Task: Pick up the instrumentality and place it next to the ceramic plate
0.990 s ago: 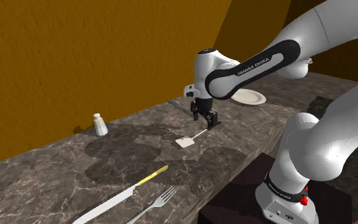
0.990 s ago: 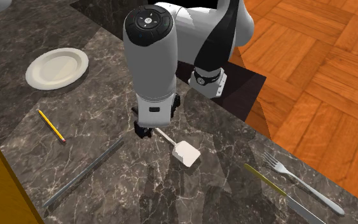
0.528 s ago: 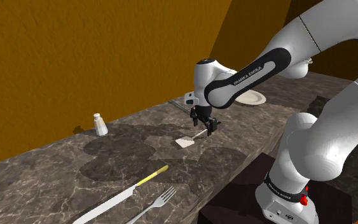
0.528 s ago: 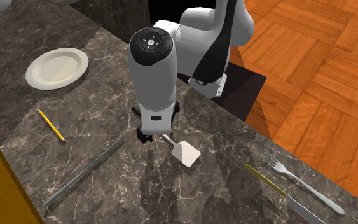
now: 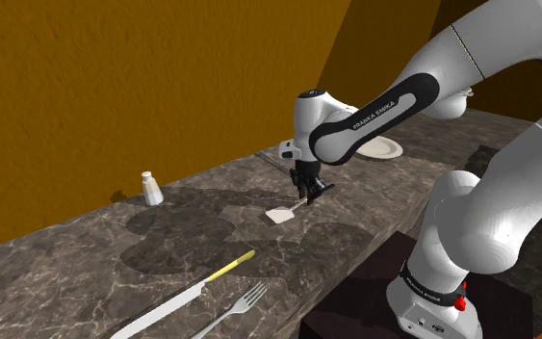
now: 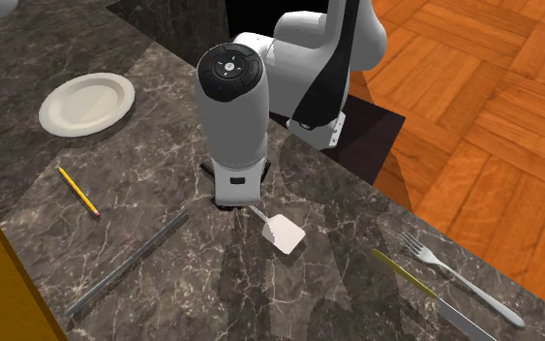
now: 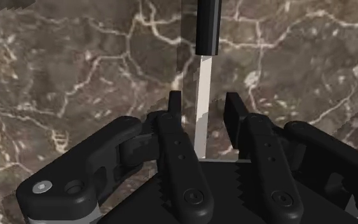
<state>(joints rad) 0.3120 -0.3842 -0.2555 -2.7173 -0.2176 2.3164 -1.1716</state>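
The instrumentality is a small spatula with a white blade (image 5: pixel 279 216) (image 6: pixel 285 233), a thin pale shaft (image 7: pixel 200 95) and a black handle (image 7: pixel 206 25). It lies flat on the dark marble counter (image 5: pixel 86 260). My gripper (image 5: pixel 306 195) (image 7: pixel 204 102) is down at the counter over the shaft. The two fingers (image 7: pixel 173 118) straddle the shaft with a small gap on each side, so they are open and not clasping it. A white round plate (image 5: pixel 378 147) (image 6: pixel 86 104) sits farther along the counter, beyond the arm.
A yellow pencil (image 6: pixel 78 191) and a long grey strip (image 6: pixel 130 263) lie near the wall. A fork (image 6: pixel 459 279) and a yellow-handled knife (image 6: pixel 425 288) rest at the other end. A white shaker (image 5: pixel 151 188) stands by the wall. The counter's edge runs beside the stand.
The hand has come down and toward the spatula's blade, onto the shaft. In the last half second the fingers have drawn closer together.
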